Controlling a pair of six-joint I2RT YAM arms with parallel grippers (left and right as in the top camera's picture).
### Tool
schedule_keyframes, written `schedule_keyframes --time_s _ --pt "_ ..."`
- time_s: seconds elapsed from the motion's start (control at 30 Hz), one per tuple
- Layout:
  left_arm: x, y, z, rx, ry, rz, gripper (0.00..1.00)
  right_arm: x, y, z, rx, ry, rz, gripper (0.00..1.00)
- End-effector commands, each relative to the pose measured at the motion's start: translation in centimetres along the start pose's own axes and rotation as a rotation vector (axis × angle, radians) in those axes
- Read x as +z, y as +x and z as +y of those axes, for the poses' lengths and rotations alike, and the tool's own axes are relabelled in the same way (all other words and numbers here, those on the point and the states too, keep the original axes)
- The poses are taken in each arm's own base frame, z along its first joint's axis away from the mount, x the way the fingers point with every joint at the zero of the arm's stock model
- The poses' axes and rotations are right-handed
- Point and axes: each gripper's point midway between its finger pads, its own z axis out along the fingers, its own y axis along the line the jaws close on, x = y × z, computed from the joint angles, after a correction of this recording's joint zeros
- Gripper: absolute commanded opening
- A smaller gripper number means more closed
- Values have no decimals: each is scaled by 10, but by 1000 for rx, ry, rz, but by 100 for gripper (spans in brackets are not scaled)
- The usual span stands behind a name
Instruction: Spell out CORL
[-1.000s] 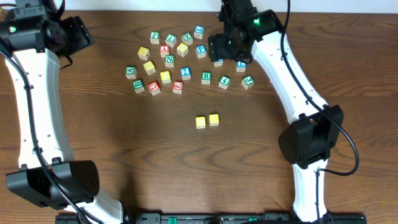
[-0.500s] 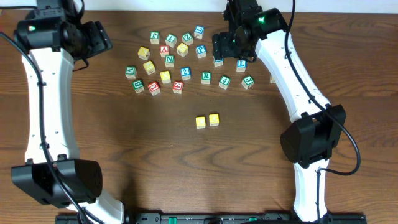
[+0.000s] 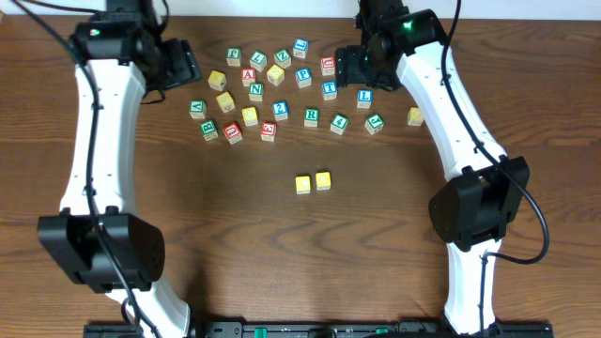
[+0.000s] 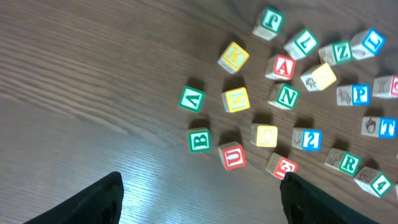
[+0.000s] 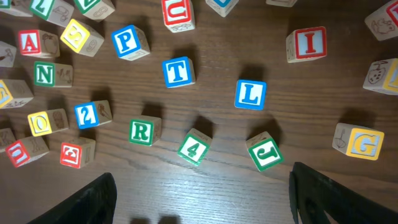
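Two yellow-topped cubes sit side by side at mid-table, apart from the cluster. The green R cube and the blue L cube lie in the cluster's right half. My right gripper hovers open over that side, with R and L ahead of its fingertips and nothing between them. At the cluster's left edge my left gripper hangs open and empty above bare wood.
Many other letter and number cubes crowd the far middle of the table, among them A, T and a green J. A lone yellow G cube lies at the right. Both arm bases stand at the near edge.
Both arms have swung rightward. The left gripper has come up to the cluster's left edge. The right gripper has shifted off the cubes it covered, and the T and a red cube now show.
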Motion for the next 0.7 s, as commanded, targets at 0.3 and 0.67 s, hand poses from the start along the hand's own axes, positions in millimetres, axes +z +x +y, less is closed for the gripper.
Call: schedule_keyframes --time_s 0.3,0.67 --pt "26 17 -31 56 18 62 80 -11 -7 -16 41 20 -19 85" --pt "26 16 -34 44 23 54 80 -11 -6 -20 48 26 -10 86"
